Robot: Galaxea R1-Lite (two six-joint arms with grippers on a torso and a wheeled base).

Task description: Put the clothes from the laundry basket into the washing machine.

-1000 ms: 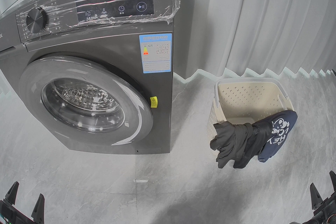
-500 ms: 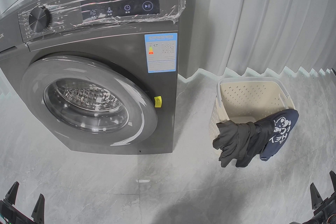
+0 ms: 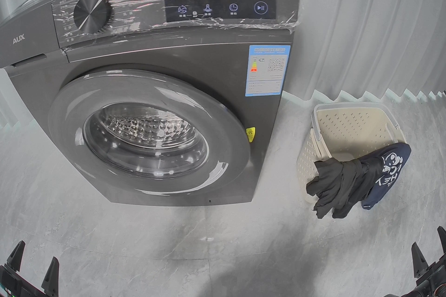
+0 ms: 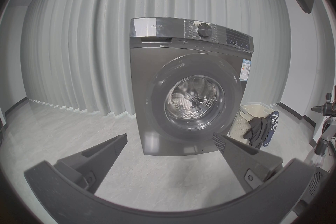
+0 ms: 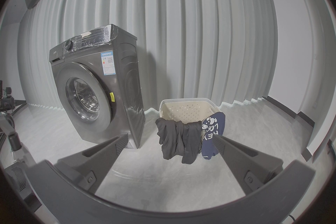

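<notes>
The grey washing machine (image 3: 153,80) stands on the left with its round door (image 3: 146,140) closed. To its right sits the cream laundry basket (image 3: 357,121). A dark grey garment (image 3: 339,184) and a navy printed garment (image 3: 388,170) hang over the basket's near rim. My left gripper (image 3: 36,254) is low at the near left, open and holding nothing. My right gripper (image 3: 427,240) is low at the near right, also open. The left wrist view faces the machine (image 4: 189,84) past the left gripper (image 4: 168,139). The right wrist view faces the basket (image 5: 187,109) past the right gripper (image 5: 169,137).
White pleated curtains (image 3: 371,10) run behind the machine and basket. Grey marble floor (image 3: 232,247) lies open between me and both of them. A narrow gap separates the machine's right side from the basket.
The whole head picture has shifted, so the camera moved: machine and basket now sit further right and the machine looks larger. Both grippers moved along with the camera and stay open.
</notes>
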